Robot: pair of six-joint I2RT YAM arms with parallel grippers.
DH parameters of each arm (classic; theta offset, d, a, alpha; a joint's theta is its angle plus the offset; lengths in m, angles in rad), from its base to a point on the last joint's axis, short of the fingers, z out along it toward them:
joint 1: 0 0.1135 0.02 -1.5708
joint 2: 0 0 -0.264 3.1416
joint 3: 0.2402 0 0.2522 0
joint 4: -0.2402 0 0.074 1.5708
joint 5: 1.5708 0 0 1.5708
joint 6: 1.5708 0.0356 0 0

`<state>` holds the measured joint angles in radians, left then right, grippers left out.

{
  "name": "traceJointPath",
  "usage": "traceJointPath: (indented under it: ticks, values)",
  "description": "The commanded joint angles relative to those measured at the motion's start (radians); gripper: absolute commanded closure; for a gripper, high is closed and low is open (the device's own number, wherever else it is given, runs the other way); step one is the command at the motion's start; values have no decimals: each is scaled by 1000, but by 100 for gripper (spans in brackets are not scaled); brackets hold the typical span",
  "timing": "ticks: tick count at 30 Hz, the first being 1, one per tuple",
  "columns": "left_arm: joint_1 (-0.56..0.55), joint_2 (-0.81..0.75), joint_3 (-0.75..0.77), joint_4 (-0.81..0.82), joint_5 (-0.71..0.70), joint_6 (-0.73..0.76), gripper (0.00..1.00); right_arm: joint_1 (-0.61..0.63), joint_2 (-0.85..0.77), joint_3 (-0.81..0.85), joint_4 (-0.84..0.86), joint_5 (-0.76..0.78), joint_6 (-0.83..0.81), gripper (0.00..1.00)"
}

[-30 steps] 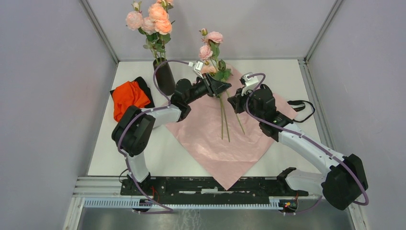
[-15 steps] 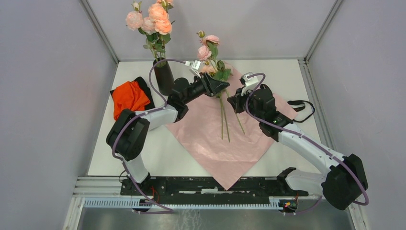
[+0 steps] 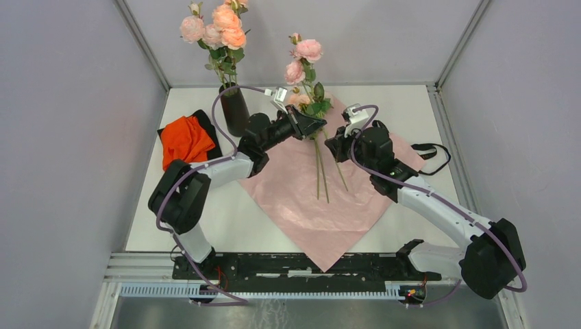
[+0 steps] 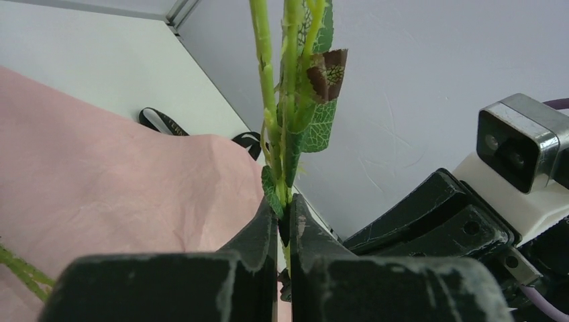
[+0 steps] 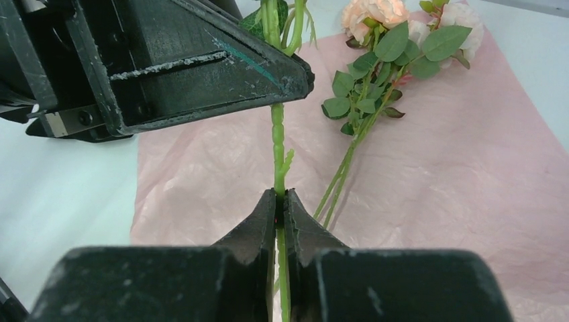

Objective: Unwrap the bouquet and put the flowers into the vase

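Crinkled pink wrapping paper (image 3: 322,219) lies flat as a diamond on the smooth white counter (image 3: 233,212), with loose thin stems (image 3: 318,175) on it. The right end effector (image 5: 280,201) is clamped on a knobbly green plastic rose stem (image 5: 277,144). Just above, the left end effector (image 4: 283,218) pinches the same upright stem, its wedge-shaped black body covering part of it. Beyond lie a black ribbon (image 3: 430,152), a crumpled orange-red cloth (image 3: 183,139) and the matte black cylindrical vase (image 3: 235,111) holding peach roses (image 3: 220,24).
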<state>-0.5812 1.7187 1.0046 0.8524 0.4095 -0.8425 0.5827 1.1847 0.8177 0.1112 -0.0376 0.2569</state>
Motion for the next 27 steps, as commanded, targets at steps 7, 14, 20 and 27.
traceJointPath:
  ticks: [7,14,20,27]
  values:
    - [9,-131,140,-339,-188,405,98,6,-58,-29,56,86,2,27]
    - [18,-255,216,-495,-551,710,98,6,-50,-29,51,94,-11,25]
    - [100,-329,221,-424,-799,881,98,6,-30,-40,65,84,-4,25]
    - [217,-350,270,-342,-842,930,98,6,0,-42,76,70,-1,25]
